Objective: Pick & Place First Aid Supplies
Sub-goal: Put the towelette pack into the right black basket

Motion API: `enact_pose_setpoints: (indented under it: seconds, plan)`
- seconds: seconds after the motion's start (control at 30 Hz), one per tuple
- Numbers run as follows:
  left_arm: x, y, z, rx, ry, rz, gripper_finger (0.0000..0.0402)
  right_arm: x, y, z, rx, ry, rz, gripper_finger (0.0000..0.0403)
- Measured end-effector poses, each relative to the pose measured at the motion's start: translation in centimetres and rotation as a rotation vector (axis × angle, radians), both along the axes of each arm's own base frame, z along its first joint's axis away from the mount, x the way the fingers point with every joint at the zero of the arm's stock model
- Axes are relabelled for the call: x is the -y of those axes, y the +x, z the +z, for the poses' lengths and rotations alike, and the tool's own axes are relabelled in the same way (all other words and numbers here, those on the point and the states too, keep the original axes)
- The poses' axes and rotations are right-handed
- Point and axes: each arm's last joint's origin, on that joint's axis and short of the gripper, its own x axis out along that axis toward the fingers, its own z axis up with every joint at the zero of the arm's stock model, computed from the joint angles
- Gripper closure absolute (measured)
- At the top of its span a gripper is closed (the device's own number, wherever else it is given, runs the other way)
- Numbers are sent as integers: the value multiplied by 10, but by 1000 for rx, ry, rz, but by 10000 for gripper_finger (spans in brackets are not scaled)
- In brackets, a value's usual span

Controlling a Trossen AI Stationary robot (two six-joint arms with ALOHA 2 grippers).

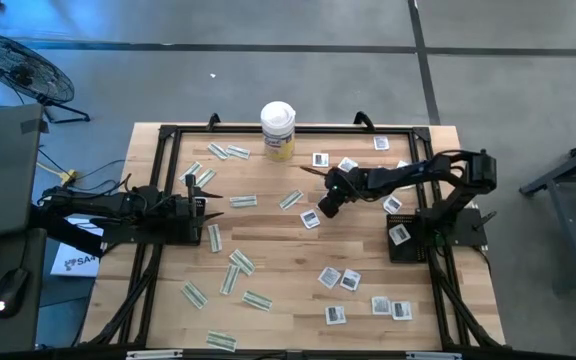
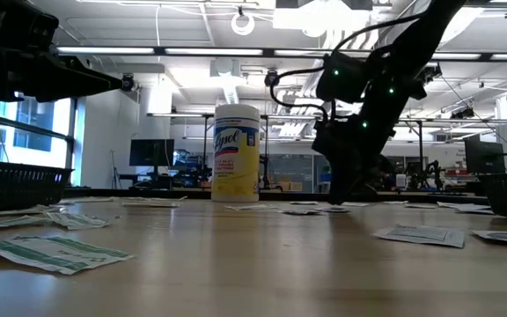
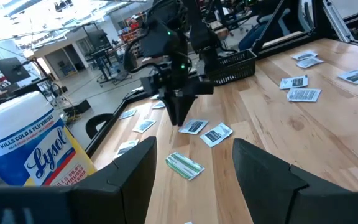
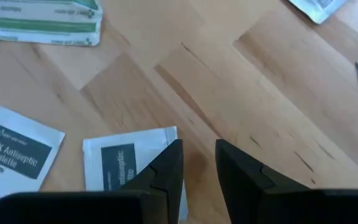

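Dark fingers (image 4: 166, 174) of your right gripper (image 1: 324, 207) hang narrowly parted and empty, one tip over a white antiseptic packet's (image 4: 129, 163) edge near the table's (image 1: 288, 260) middle.
Shift sideways until that edge sits between the tips, press down, then close; more packets (image 1: 343, 279) lie scattered, and the left gripper (image 1: 203, 204) waits open and empty by the left edge.

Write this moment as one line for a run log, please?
right gripper: open, low over white square packet, mid-table | left gripper: open, waiting at left side | canister: upright, far edge | packets scattered
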Motion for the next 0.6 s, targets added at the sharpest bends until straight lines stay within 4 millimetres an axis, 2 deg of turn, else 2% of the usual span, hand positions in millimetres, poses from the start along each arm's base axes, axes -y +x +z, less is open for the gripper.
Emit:
enact_pose_setpoints:
  seconds: [0.17, 0.6]
  plan:
    - [0, 0, 0, 0, 0, 0, 195, -3, 4, 2, 20, -19, 89, 315]
    - [0, 0, 0, 0, 0, 0, 195, -1, 6, -16, -37, -22, 75, 316]
